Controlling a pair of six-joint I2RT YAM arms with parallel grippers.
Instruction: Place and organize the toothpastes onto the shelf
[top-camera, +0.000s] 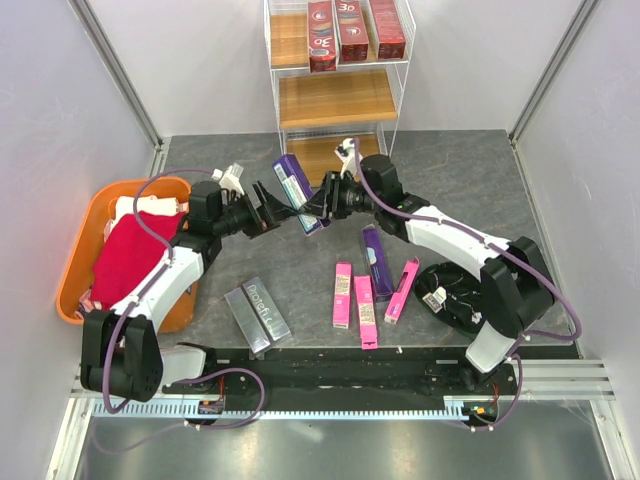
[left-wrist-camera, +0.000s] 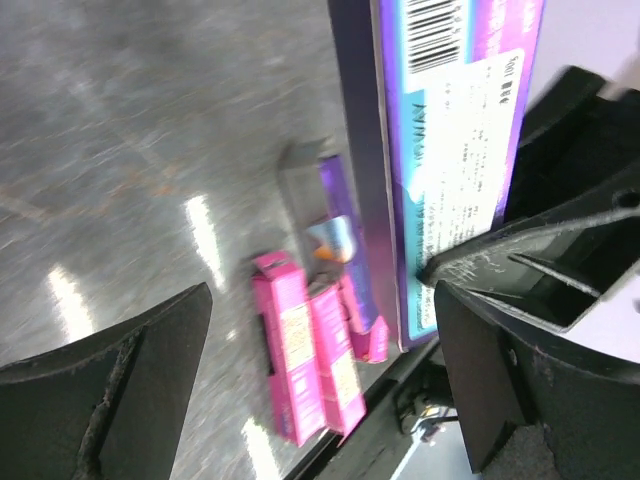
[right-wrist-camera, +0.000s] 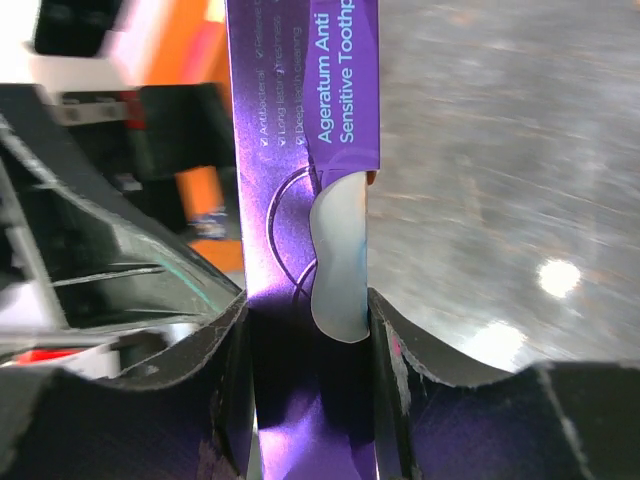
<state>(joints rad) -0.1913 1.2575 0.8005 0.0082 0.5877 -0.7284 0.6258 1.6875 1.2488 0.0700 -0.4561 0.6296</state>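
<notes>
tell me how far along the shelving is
Done: three red cardboard boxes sit on the white wire shelf, top tier. In hand: the right end effector grips a purple box; the left end effector is open. Left on the grey table: three pink boxes, a loose purple box, two silver-grey boxes.

The purple box (right-wrist-camera: 300, 150) carried pale blue lettering and a white swoosh (its other face had a turquoise stripe and a black barcode). The red boxes (top-camera: 350, 30) bore white print, the pink boxes (top-camera: 365, 310) pale labels, the silver-grey boxes (top-camera: 265, 308) faint lettering. The shelf (top-camera: 335, 97) was white wire and light-brown wood, the tub (top-camera: 78, 262) orange, the cloth (top-camera: 130, 255) red.
</notes>
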